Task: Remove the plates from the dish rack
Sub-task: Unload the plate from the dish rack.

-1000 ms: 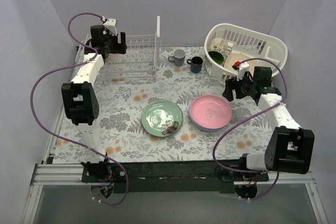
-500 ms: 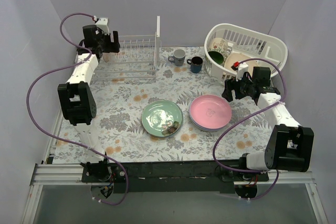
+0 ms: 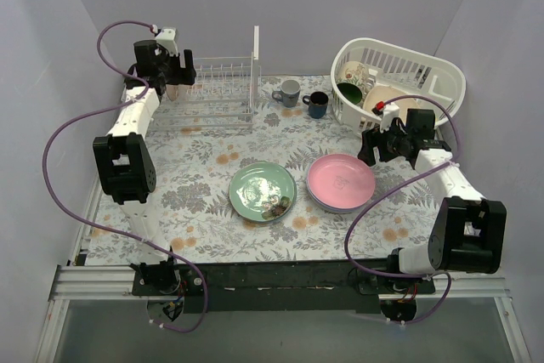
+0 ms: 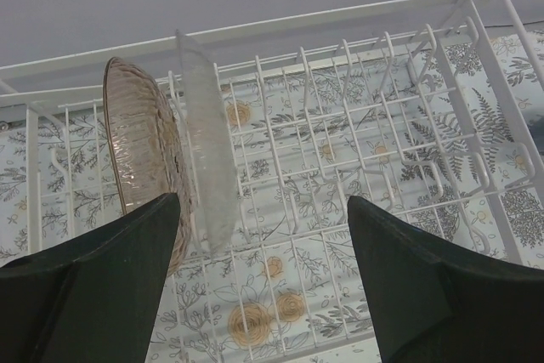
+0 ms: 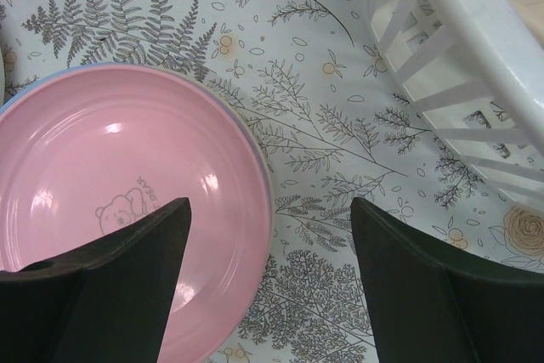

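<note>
**Glass plates wait in the rack, both grippers empty**

Two plates stand on edge at the left end of the rack: a brownish ribbed plate and, just beside it on the right, a clear plate. The tines hold them upright and apart, so a finger can enter between them. The left gripper hangs above them with its jaws wide apart and nothing inside. In the wrist view one finger covers the lower edge of the brownish plate, and the other is over bare wire. I judge that it is lining up to take one plate by its rim, probably the clear one.

On the table a green plate lies flat near the middle. To its right a pink plate lies on a bluish plate, of which only the edge shows; I think stacking saves space. The right gripper is above the right edge of this stack, near the basket. Its fingers are spread and hold nothing.
</note>
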Tool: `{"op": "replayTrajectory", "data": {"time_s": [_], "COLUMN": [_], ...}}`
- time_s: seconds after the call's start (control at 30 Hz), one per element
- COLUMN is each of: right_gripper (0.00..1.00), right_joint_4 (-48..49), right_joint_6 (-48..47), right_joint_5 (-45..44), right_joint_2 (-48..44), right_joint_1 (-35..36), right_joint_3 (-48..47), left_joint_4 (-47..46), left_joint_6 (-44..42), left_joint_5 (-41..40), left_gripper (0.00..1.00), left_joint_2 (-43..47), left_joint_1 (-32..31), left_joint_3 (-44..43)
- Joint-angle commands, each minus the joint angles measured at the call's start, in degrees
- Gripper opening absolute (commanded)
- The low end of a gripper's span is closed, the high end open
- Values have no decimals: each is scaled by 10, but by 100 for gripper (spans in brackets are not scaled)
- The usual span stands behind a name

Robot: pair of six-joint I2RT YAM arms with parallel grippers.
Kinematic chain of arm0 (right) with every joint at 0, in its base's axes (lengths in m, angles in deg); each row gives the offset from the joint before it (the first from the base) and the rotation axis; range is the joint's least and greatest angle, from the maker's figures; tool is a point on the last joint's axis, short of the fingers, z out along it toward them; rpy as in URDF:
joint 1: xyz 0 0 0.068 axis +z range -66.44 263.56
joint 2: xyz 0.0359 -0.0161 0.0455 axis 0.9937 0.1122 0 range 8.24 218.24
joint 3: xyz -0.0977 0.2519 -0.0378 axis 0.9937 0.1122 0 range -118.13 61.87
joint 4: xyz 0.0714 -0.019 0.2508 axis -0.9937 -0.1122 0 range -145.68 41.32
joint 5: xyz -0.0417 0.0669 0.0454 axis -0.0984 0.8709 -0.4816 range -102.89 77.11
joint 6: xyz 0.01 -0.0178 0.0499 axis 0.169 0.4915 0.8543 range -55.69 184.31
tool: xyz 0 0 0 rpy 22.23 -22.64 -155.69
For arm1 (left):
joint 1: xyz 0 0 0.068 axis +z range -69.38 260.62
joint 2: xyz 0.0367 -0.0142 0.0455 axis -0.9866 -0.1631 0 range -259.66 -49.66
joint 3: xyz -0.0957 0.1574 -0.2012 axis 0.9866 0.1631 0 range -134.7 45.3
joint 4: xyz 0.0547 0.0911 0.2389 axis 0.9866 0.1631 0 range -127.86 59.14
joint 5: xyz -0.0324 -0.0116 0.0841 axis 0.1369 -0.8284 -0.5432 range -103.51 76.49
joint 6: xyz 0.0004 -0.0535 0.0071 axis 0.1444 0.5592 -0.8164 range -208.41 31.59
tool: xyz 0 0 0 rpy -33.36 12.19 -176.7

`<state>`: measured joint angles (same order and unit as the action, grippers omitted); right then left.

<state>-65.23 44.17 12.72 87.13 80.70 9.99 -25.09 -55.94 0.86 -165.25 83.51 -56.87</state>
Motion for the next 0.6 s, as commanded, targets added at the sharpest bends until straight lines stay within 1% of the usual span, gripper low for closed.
{"op": "replayTrajectory", "data": {"time_s": [0.0, 0.2, 0.43, 0.57], "right_gripper": [84, 84, 84, 84], "right_joint_4": [0, 0, -1, -1], "right_joint_6": [-10, -10, -10, -11], "right_joint_5": [1, 0, -2, -3], "right_joint_2": [5, 8, 10, 10], "right_joint_1": [6, 8, 8, 8], "right_joint_3": [-9, -10, -10, -10], "left_joint_4": [-9, -6, -4, -7], "left_joint_6": [4, -2, -7, -13], "left_joint_5": [14, 12, 6, 7], "left_gripper": [79, 79, 78, 70], "left_joint_2": [50, 48, 24, 10], "left_joint_1": [2, 2, 2, 2], "left_joint_3": [5, -5, -15, -17]}}
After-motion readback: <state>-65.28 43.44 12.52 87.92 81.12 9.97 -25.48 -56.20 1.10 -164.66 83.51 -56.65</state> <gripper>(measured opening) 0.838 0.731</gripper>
